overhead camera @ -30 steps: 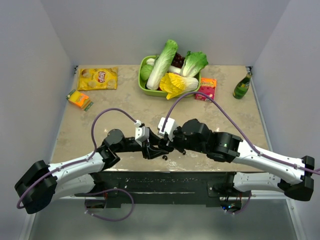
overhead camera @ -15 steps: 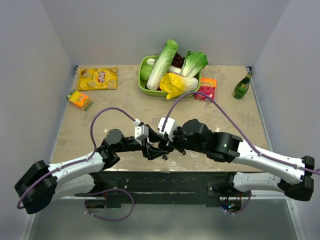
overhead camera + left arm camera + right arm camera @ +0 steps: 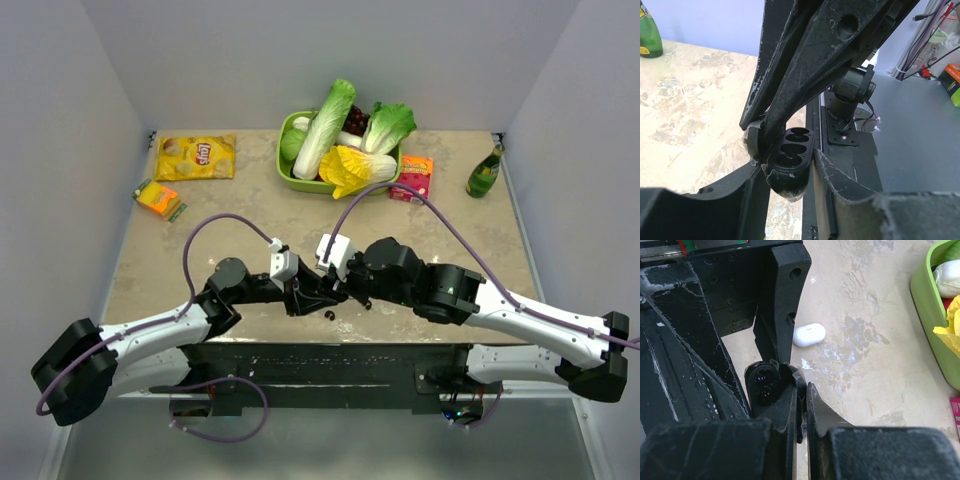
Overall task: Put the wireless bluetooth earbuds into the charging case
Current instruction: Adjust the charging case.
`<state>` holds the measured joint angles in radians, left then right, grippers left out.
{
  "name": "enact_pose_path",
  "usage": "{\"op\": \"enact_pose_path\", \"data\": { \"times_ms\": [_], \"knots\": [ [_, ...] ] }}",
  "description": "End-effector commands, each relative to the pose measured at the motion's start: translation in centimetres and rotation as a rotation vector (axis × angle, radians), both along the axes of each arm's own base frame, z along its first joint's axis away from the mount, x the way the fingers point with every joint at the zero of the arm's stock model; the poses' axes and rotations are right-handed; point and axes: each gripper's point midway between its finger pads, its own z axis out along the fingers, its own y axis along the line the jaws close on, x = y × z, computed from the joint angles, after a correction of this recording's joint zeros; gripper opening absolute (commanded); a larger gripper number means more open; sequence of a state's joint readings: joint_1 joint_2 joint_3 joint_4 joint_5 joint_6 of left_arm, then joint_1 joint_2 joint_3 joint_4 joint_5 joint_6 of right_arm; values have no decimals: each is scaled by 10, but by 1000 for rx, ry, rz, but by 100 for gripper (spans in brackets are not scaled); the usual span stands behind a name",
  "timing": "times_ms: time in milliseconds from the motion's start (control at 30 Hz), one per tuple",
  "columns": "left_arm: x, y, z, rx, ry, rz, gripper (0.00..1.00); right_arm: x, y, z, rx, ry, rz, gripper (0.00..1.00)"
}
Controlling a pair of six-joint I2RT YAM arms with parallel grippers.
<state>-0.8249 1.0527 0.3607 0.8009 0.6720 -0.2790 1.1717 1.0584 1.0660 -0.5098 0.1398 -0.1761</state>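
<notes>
At 6 o'clock on the beige marbled surface (image 3: 200, 215), both arms meet tip to tip.

The left gripper (image 3: 788, 167) pinches a black moulded plastic part (image 3: 792, 147) with glossy oval recesses. One finger bears on each side of it.

The right gripper (image 3: 801, 392) has its fingers pressed together. In the left wrist view its tips touch the left rim of that part. You cannot tell whether anything thin sits between them.

Find the small glossy white oval plastic charging case (image 3: 809, 334) lying on the surface. In the right wrist view it sits at 12 o'clock from the right gripper tips, clear of them. It looks just beside a left gripper finger, but they do not touch. In the top view the arms hide the case.
</notes>
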Motion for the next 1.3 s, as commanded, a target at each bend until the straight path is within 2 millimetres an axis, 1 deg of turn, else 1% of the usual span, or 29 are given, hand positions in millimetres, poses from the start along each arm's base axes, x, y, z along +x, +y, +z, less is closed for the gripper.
{"op": "enact_pose_path", "data": {
  "times_ms": [0, 100, 200, 233, 300, 333, 400, 533, 600, 633, 700, 733, 833, 900, 933, 967, 1000, 1033, 1067, 1100, 1133, 1167, 1200, 1233, 1267],
  "knots": [
    [5, 1, 11, -50, -41, 16, 39, -5, 10, 26, 80, -9, 29, 0],
    [6, 2, 10, -51, -41, 17, 36, -6, 10, 26, 78, -4, 36, 0],
    [6, 2, 12, -53, -45, 16, 27, -6, 11, 26, 79, -3, 39, 0],
    [6, 2, 10, -50, -42, 18, 21, -7, 10, 26, 81, -3, 40, 0],
    [6, 2, 11, -52, -42, 17, 16, -8, 11, 27, 84, -3, 44, 0],
    [6, 1, 11, -53, -42, 17, 9, -7, 12, 26, 80, 1, 45, 0],
    [7, 2, 11, -53, -43, 19, 0, -8, 12, 24, 77, 5, 47, 0],
    [6, 3, 8, -56, -37, 21, 0, -6, 11, 27, 89, 4, 25, 0],
    [6, 4, 8, -62, -36, 30, 0, -3, 10, 32, 119, 9, -11, 17],
    [7, 4, 8, -62, -34, 32, 0, -2, 9, 32, 124, 13, -24, 34],
    [7, 5, 7, -67, -35, 41, 0, 1, 9, 41, 173, 14, -60, 43],
    [7, 6, 8, -71, -36, 44, 0, 2, 8, 44, 186, 13, -69, 50],
    [6, 9, 10, -84, -39, 55, 0, 5, 8, 57, 233, 7, -98, 57],
    [7, 11, 9, -85, -38, 68, 0, 8, 7, 65, 266, 2, -123, 59],
    [7, 12, 11, -90, -40, 72, 0, 9, 2, 72, 291, -7, -138, 61],
    [8, 14, 9, -91, -36, 88, 0, 16, -4, 79, 322, -29, -193, 63],
    [9, 15, 7, -93, -31, 100, 0, 20, -8, 82, 358, -20, -244, 65],
    [9, 17, 10, -107, -30, 113, 0, 23, -19, 79, 377, -22, -291, 67],
    [11, 21, 5, -111, -21, 144, 0, 29, -27, 76, 413, 0, -370, 67],
    [11, 24, 5, -119, -18, 156, 0, 37, -38, 72, 430, -6, -454, 66],
    [10, 28, 9, -137, -24, 169, 0, 47, -50, 49, 403, 5, -530, 66],
    [8, 31, 2, -131, -17, 180, 0, 50, -57, 37, 418, 48, -592, 65],
    [10, 34, 3, -139, -18, 209, 0, 51, -60, 21, 402, 86, -609, 65],
    [7, 39, 9, -161, -38, 220, 0, 57, -70, -8, 359, 120, -660, 64],
    [2, 41, 0, -152, -30, 224, 0, 56, -72, -23, 365, 174, -694, 63]
  ]
}}
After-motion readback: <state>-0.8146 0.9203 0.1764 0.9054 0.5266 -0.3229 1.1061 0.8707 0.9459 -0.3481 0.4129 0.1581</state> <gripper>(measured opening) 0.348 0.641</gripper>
